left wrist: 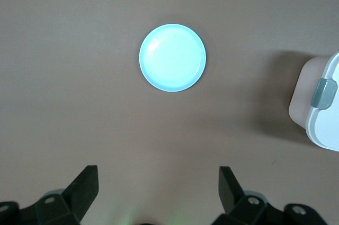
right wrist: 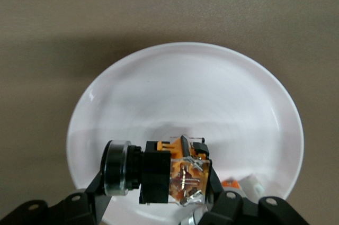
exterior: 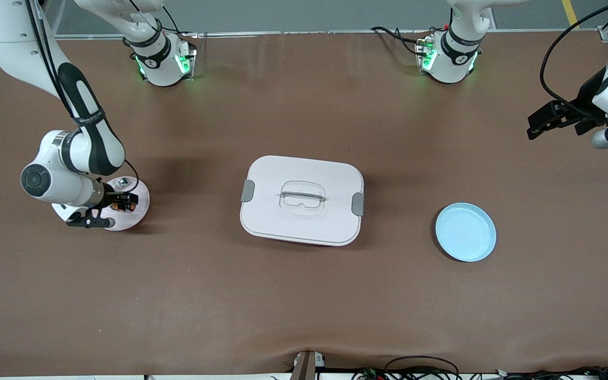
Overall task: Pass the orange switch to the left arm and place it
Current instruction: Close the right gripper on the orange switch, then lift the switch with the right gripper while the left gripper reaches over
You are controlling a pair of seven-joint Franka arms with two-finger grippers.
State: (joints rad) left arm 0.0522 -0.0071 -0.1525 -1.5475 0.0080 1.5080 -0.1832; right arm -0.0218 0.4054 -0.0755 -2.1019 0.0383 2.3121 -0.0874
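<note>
Right hand grips the switch over the white plate; left hand waits open.

The right hand (right wrist: 159, 193) is down at the white plate (exterior: 138, 211), toward the right arm's end of the tabletop (exterior: 304, 295) from the box (exterior: 302, 199), its fingers (right wrist: 98, 188) closed on the switch (right wrist: 159, 174), which lies sideways between them just above the plate's floor. A second small piece (exterior: 122, 183) sits on the same plate. The box stands at the middle of the tabletop, lid on, grey clips at both ends. The blue plate (exterior: 465, 232) lies on the tabletop toward the left arm's end from the box, empty. The left hand (left wrist: 159, 193) hangs in the air with its fingers (left wrist: 85, 185) wide apart, holding nothing, looking down on the blue plate and one clip (left wrist: 324, 93) of the box.
</note>
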